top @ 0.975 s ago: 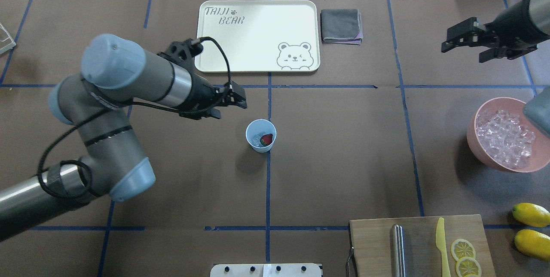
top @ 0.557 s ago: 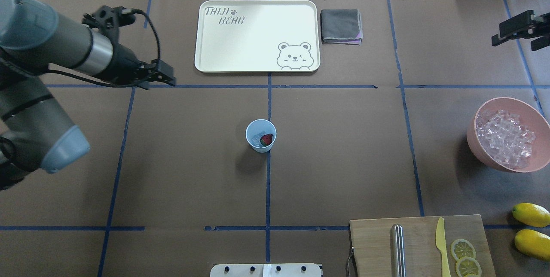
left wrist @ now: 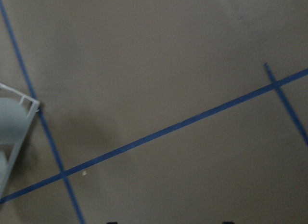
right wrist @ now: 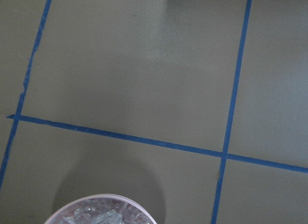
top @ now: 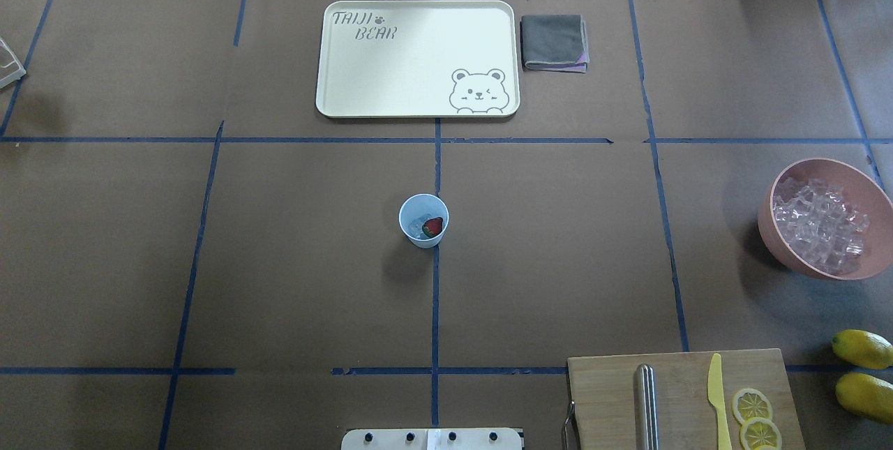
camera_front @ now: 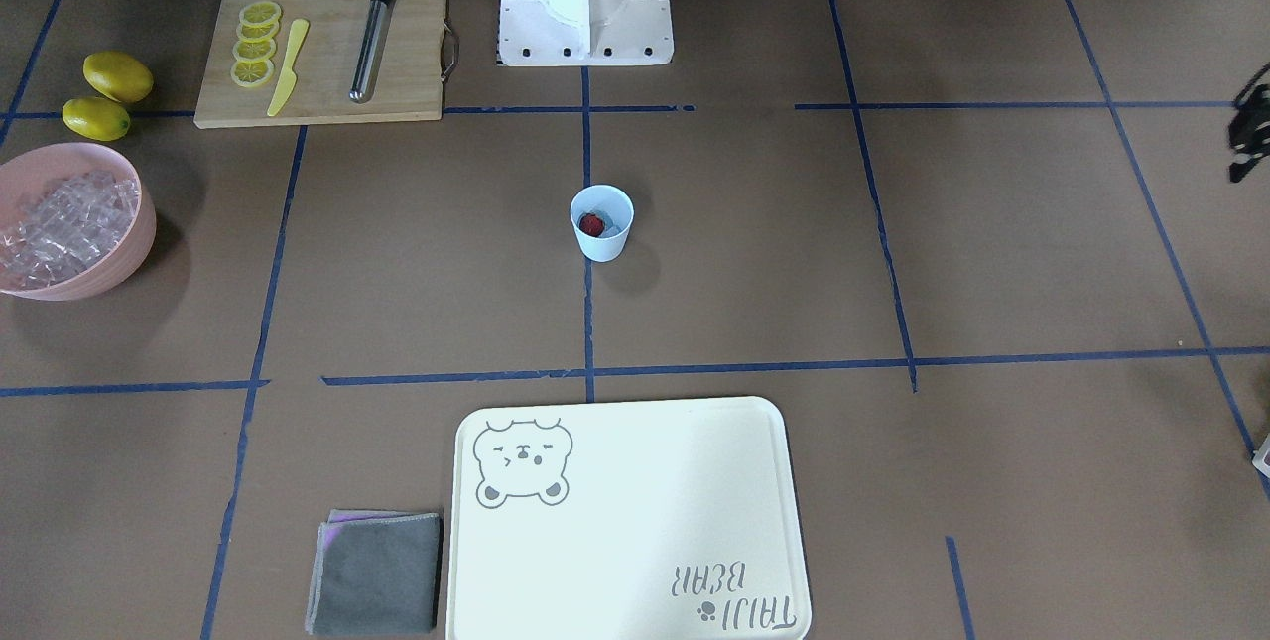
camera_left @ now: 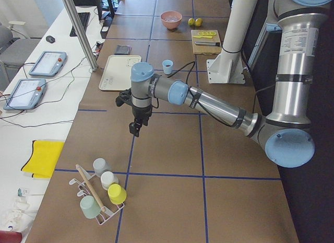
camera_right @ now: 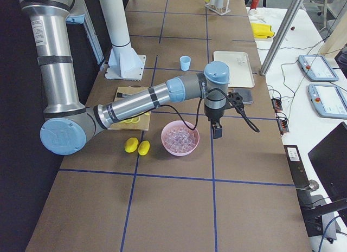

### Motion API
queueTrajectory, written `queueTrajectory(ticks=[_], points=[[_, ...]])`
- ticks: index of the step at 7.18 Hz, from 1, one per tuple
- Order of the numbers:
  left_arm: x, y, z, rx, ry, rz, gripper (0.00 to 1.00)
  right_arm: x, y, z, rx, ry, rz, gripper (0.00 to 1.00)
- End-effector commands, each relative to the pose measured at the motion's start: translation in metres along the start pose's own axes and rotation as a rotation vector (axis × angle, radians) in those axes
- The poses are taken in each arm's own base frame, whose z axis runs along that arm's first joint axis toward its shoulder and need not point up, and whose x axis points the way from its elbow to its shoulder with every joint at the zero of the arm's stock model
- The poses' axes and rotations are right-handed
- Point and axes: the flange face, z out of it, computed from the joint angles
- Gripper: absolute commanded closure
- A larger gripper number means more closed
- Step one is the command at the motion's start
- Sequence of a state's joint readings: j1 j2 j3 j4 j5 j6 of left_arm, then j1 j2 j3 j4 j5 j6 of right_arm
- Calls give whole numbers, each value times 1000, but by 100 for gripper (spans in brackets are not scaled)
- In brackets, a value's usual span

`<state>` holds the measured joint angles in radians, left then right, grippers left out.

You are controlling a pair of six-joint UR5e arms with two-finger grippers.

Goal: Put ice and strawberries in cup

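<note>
Sitting at counter (top: 279, 261) centre, cup (top: 423, 241) holds strawberry (top: 433, 227), ice (top: 416, 227); left pincer (camera_left: 136, 127), right pincer (camera_right: 217, 131) well off either side, grip state untellable.

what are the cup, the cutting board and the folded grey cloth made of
cup: likely plastic, pale blue, with a smooth matte wall. cutting board: wood or bamboo, tan with visible grain. cloth: soft fabric, maybe microfibre, grey, folded, with a stitched edge.

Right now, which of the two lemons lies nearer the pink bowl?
The lemon farther from the robot's base; it sits between the other lemon and the bowl.
</note>
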<state>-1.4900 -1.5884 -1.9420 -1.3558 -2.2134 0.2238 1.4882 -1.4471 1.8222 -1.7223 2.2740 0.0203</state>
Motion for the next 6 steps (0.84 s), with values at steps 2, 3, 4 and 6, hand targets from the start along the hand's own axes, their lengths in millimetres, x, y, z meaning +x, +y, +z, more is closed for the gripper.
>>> queueTrajectory(ticks=[2,3,4,6], points=[[-80,122,5,-170,187,-222,13,36,7,11,-32,-69,11,1],[-73,144,22,-152,275,-268,7,37,8,12,-34,-73,14,1],[-73,146,29,-121,318,-276,7,38,10,14,-37,-71,17,1],[-70,137,23,-116,294,-369,7,46,24,24,-54,-59,36,1]])
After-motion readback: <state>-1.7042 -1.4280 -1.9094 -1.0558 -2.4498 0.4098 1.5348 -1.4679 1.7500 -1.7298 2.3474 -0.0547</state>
